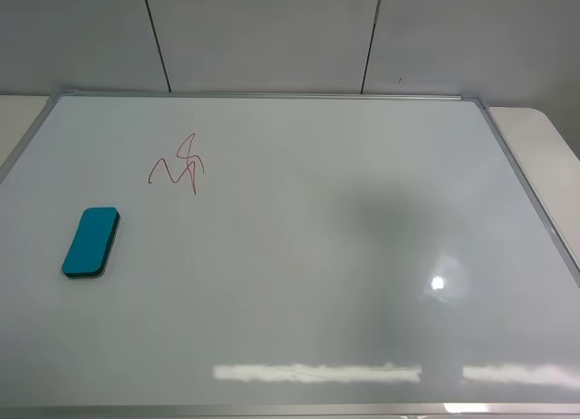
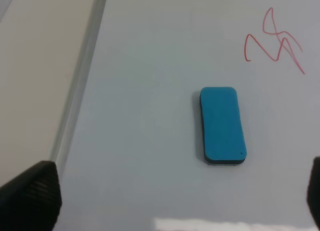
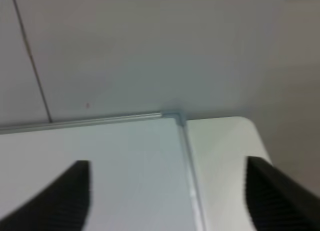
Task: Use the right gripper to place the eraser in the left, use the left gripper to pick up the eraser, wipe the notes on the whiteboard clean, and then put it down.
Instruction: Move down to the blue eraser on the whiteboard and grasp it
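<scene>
While the eraser [image 1: 91, 242] is lying flat, teal side up, on the whiteboard [image 1: 344, 256] close to its left edge, the red notes [image 1: 178, 165] are sitting apart from it, nearer the far left corner. The left gripper [image 2: 172, 198] is hovering above that left edge area with its two fingertips [image 2: 35, 191] spread wide, released and holding nothing, the eraser showing ahead of them and clear of both. The right gripper [image 3: 170, 198] is pointing toward the board's far right corner, jaws also standing apart, released and gripping nothing, the silver frame [image 3: 180, 122] showing between them.
</scene>
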